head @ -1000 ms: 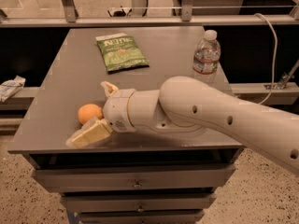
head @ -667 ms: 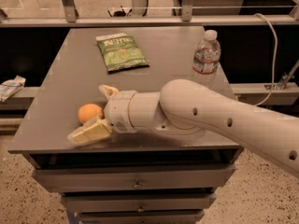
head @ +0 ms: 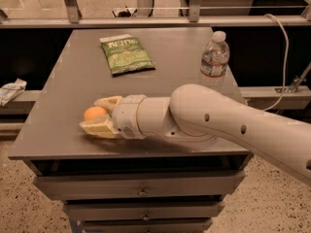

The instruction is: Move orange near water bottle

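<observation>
Grey tabletop (head: 53, 135) on a cabinet of drawers (head: 141, 184), seen from above and in front, with a dim floor and metal railings behind it. A flat green snack bag (head: 127, 55) lies at the back left. The water bottle (head: 215, 54) stands upright at the back right, close to the table's right edge.

My white arm (head: 209, 118) reaches in from the right and lies low across the front of the table. The gripper (head: 91, 114) is at the front left, closing around the orange (head: 94, 113). One cream finger sits behind the fruit and the other sits in front of it. The orange rests on the table near the front edge, well apart from the bottle.

I judge the orange to be light and firm, with a matte skin that should give the pads fair friction. Because it is round, it could roll or squirt out if it is pinched off centre. The best hold is across its widest part, with the two fingers directly opposite each other, and that is roughly where they are. Moderate pressure should be enough, since squeezing hard would bruise it. The bottle is tall and looks light, so I would set the fruit down beside it without brushing against it.
</observation>
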Controlling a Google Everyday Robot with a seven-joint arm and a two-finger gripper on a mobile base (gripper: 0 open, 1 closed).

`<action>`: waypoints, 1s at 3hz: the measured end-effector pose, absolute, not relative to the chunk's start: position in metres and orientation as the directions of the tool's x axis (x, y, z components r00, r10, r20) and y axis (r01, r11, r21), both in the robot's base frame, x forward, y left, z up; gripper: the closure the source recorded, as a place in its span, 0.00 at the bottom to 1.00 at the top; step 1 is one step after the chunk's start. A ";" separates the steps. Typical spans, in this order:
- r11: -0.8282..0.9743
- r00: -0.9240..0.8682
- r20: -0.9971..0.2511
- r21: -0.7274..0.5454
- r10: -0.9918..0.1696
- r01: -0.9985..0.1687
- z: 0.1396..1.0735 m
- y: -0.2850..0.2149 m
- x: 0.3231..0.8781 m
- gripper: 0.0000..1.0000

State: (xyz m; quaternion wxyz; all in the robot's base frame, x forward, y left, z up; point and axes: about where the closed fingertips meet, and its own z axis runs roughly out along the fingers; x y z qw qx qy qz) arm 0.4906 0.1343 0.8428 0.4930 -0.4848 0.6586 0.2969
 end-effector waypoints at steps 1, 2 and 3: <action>0.385 -0.065 -0.934 -0.080 -0.351 -0.919 0.852 0.113 0.486 0.85; 0.448 -0.110 -0.932 -0.061 -0.346 -0.892 0.877 0.053 0.479 1.00; 0.492 -0.179 -0.919 -0.019 -0.352 -0.870 0.882 -0.010 0.458 1.00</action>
